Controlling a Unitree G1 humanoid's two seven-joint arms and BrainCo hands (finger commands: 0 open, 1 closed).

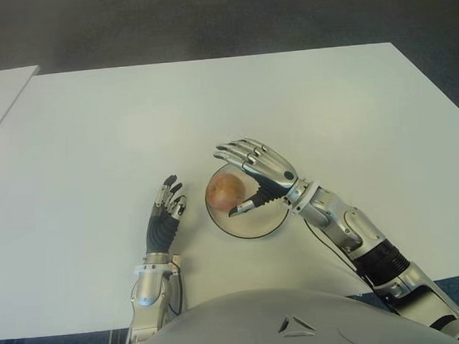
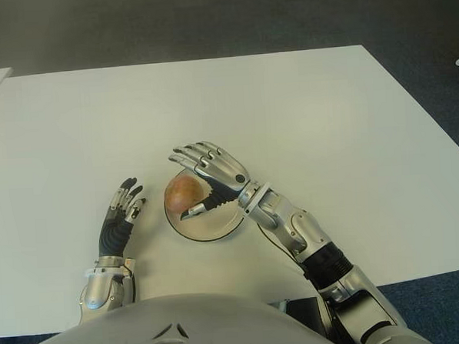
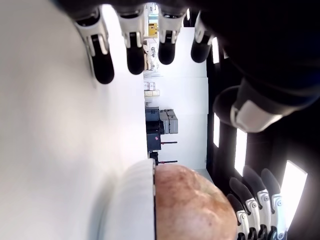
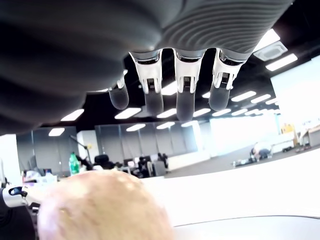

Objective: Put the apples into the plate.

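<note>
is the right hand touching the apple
Apart. The right wrist view shows the right hand with fingers spread above the apple, room background visible between them.

Apple (image 1: 224,190): one, round, reddish-brown with yellowish patches, whole. Sits inside the plate, toward its left part, close to the rim.

Plate (image 1: 251,225): round, shallow, white with a dark rim, upright and flat on the white worktop (image 1: 350,119), near the worktop's near edge, roughly midway along it.
</note>
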